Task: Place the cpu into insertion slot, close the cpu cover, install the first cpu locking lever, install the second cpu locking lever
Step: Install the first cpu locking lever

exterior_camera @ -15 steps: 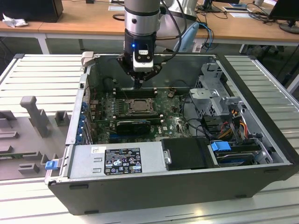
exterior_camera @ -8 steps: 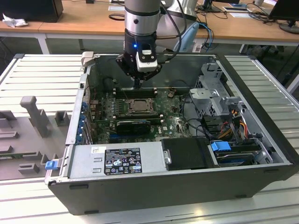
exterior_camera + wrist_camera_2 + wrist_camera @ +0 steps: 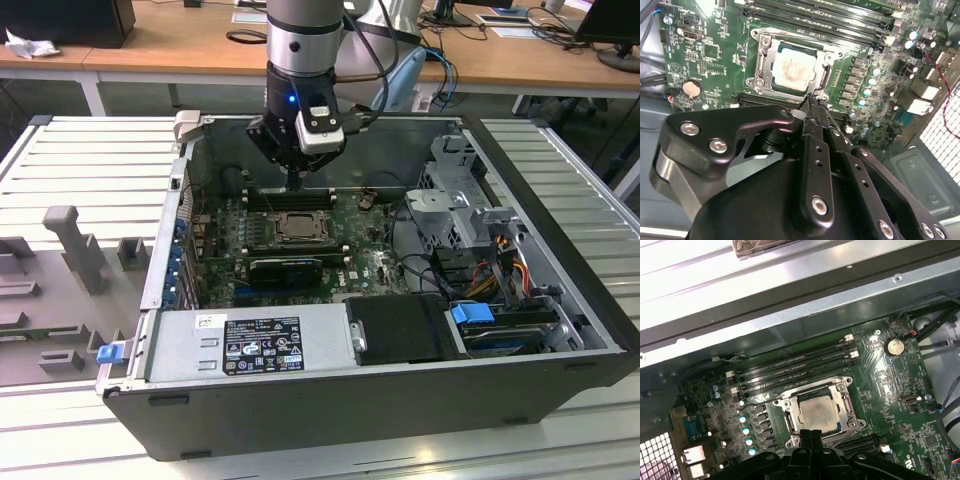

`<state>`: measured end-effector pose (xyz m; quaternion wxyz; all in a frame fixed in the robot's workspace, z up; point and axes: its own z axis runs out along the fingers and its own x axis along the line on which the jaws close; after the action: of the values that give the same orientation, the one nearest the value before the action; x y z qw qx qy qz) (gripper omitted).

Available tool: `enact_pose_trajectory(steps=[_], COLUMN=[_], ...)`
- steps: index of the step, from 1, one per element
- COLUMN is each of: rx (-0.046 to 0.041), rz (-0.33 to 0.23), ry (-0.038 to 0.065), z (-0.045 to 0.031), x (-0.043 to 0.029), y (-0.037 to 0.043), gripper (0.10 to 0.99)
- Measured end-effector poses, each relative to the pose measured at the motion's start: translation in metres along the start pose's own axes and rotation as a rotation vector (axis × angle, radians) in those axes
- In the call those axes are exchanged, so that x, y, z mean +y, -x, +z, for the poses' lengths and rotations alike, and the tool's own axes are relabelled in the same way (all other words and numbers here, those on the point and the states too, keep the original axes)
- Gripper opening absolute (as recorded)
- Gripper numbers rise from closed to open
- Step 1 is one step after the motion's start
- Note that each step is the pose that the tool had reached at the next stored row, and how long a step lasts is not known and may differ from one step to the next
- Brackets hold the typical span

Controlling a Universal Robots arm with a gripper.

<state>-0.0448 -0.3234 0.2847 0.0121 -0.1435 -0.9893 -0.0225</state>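
The cpu (image 3: 792, 70) (image 3: 816, 412), with its pale silvery top, lies inside the insertion slot (image 3: 821, 50) (image 3: 852, 415) on the green board in both wrist views. The cpu cover (image 3: 761, 67) (image 3: 790, 405), a silvery frame, lies flat around the chip. A thin wire lever (image 3: 825, 79) runs along the slot's side nearest my fingertips. My gripper (image 3: 813, 100) (image 3: 810, 434) is shut with nothing in it, its tip just off the slot's edge. In the exterior view my gripper (image 3: 294, 184) hangs above the board just behind the insertion slot (image 3: 300, 228).
Long black memory slots (image 3: 795, 371) (image 3: 830, 20) run beside the socket. The open computer case (image 3: 330, 405) has walls all round, a power supply (image 3: 250, 345) at the front, drive cages and cables (image 3: 470, 230) on the exterior view's right, and a black card (image 3: 287, 268).
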Motion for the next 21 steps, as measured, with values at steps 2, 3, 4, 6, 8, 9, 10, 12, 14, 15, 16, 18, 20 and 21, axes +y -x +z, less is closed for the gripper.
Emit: enact_pose_trajectory(steps=[2, 3, 4, 6, 8, 9, 10, 12, 14, 15, 16, 18, 20, 21], rx=[0.0009, 0.0012, 0.0014, 0.0022, 0.0030, 0.0040, 0.0052, 0.0047, -0.0009, -0.0034, -0.0048, -0.0061, -0.0065, -0.0061], rz=[-0.024, -0.031, -0.037, -0.055, -0.074, -0.098, -0.130, -0.159, -0.167, -0.171, -0.175, -0.183, -0.194, -0.207], ry=[-0.001, -0.001, -0.001, -0.002, -0.002, -0.003, -0.004, -0.005, -0.003, -0.003, -0.003, -0.003, -0.003, -0.003], z=[0.0000, 0.0000, 0.0001, 0.0001, 0.0003, 0.0005, 0.0007, 0.0008, 0.0010, 0.0011, 0.0013, 0.0016, 0.0019, 0.0022], x=[-0.0002, -0.0004, -0.0006, -0.0014, -0.0017, -0.0017, -0.0017, -0.0018, -0.0019, -0.0020, -0.0021, -0.0024, -0.0027, -0.0027], y=[-0.0006, -0.0012, -0.0018, -0.0043, -0.0050, -0.0052, -0.0053, -0.0054, -0.0058, -0.0061, -0.0065, -0.0074, -0.0082, -0.0083], gripper=[0.106, 0.106, 0.106, 0.106, 0.106, 0.106, 0.106, 0.106, 0.106, 0.106, 0.106, 0.106, 0.106, 0.106])
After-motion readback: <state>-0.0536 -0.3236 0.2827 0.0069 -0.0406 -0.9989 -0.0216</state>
